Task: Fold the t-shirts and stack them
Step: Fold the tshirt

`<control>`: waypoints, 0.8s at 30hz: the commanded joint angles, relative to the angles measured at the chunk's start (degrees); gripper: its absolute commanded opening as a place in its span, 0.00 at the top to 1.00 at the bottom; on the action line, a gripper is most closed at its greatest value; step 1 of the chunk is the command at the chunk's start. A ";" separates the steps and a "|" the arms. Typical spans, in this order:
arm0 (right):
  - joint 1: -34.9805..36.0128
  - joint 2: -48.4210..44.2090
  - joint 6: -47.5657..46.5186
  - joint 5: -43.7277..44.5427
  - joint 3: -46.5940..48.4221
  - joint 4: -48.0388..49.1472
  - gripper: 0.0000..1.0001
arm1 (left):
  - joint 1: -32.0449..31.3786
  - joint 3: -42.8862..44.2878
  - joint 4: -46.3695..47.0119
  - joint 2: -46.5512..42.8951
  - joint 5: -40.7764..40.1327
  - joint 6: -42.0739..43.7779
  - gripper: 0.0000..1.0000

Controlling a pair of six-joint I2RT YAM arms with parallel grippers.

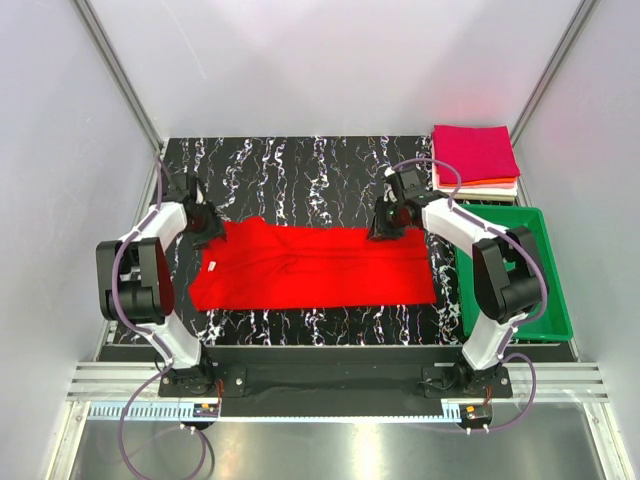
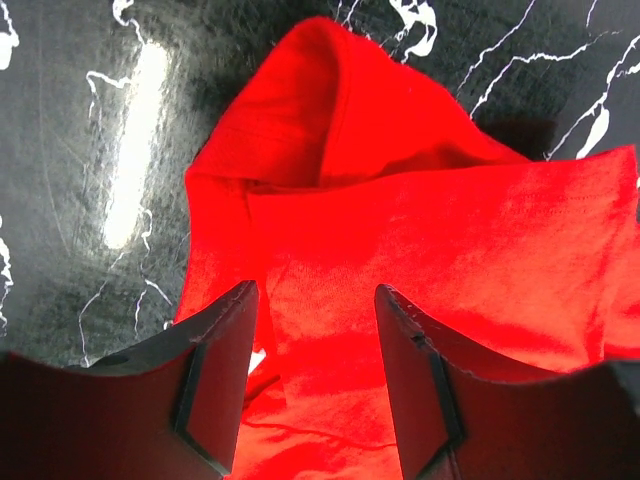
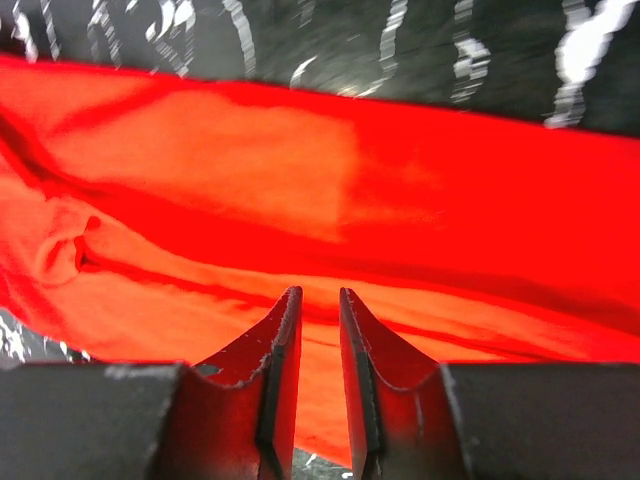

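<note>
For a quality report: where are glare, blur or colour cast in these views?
Left wrist: a bright glare streak on the table, left of the red t-shirt. Right wrist: the table's marble pattern at the top is blurred, the shirt has a washed-out orange patch, and the right claw is tinted red. Top external: a pink glow on the wall above the folded stack.

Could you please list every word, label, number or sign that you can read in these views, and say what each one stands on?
No text can be read in any view.
The red t-shirt, the folded stack and the green tray: no print shows.
The small tag at the left arm's base and its twin at the right: too small to read.
</note>
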 commanded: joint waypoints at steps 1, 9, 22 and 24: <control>2.64 -0.53 -0.20 -2.08 2.51 0.32 0.71 | -0.14 -1.11 0.45 -3.80 -1.33 -0.39 0.45; 4.84 1.93 -0.46 -3.48 5.14 0.40 0.71 | 0.74 -4.02 0.45 -8.81 3.48 -0.38 0.45; 11.43 8.87 -1.16 -6.74 12.70 3.30 0.71 | 0.74 -9.29 0.97 -10.92 5.09 -1.09 0.49; 12.66 11.50 -0.99 -7.18 15.86 3.31 0.70 | 0.83 -10.08 1.68 -10.48 5.87 -1.09 0.48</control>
